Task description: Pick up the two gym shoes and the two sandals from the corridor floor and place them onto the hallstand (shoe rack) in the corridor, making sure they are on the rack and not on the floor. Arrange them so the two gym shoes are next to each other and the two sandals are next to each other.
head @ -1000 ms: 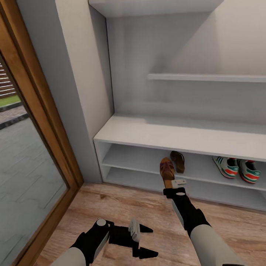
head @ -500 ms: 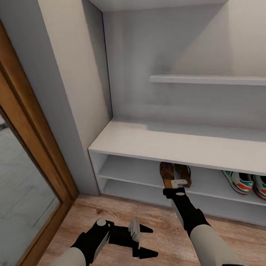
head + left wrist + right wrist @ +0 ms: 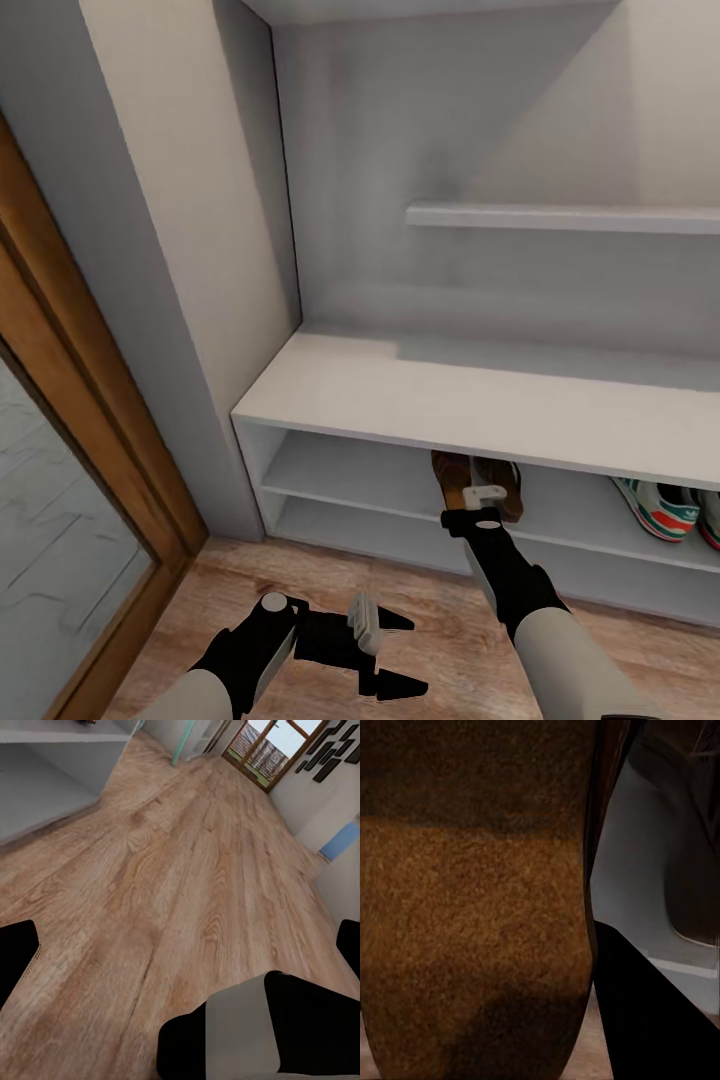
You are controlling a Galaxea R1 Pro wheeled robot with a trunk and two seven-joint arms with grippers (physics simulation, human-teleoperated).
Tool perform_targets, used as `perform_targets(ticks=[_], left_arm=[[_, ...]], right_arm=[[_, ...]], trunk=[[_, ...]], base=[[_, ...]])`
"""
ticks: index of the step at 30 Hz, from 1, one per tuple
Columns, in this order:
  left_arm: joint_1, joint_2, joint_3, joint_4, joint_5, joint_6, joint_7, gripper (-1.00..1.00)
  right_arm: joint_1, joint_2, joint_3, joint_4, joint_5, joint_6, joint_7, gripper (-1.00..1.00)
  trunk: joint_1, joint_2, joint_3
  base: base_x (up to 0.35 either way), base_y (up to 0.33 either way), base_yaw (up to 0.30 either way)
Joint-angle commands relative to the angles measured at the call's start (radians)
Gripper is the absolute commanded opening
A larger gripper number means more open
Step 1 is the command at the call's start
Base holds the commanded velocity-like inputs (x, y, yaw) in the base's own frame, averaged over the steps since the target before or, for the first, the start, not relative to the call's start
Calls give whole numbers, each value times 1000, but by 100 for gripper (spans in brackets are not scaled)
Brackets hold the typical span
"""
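At our right gripper (image 3: 470,494): clamped on one sandal (image 3: 450,473), inside hallstand (image 3: 480,400) upper shelf row; 2nd sandal (image 3: 503,484) just beside, gym shoes (image 3: 660,505) further right. Left gripper (image 3: 385,650) spread wide, over corridor floor (image 3: 300,580).

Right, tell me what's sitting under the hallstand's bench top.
Under the hallstand top, on its upper open shelf: two sandals side by side, one held by the right gripper, and the gym shoes further right. The top covers the shoes' far ends.

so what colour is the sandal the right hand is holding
Brown: the sandal has a tan-brown sole that darkens toward one end. It shows best in the right wrist view.
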Motion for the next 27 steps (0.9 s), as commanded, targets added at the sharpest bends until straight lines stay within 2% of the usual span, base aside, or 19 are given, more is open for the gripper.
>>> perform_targets(ticks=[1,6,12,19,27], left_arm=[[0,0,0,0,-4,-10,-1,100],[0,0,0,0,-4,-10,-1,100],[0,0,0,0,-4,-10,-1,100],[0,0,0,0,-4,-10,-1,100],[0,0,0,0,-4,-10,-1,100]], right_arm=[[0,1,-3,-1,8,6,0,-100],[0,1,-4,-2,8,6,0,-100],[0,1,-5,-2,8,6,0,-100],[0,1,-5,-2,8,6,0,-100],[0,1,-4,-2,8,6,0,-100]], trunk=[[0,0,-1],[0,0,-1],[0,0,-1],[0,0,-1],[0,0,-1]], base=[[197,-133,0],[209,-143,0],[26,-15,0],[9,-1,0],[184,90,0]])
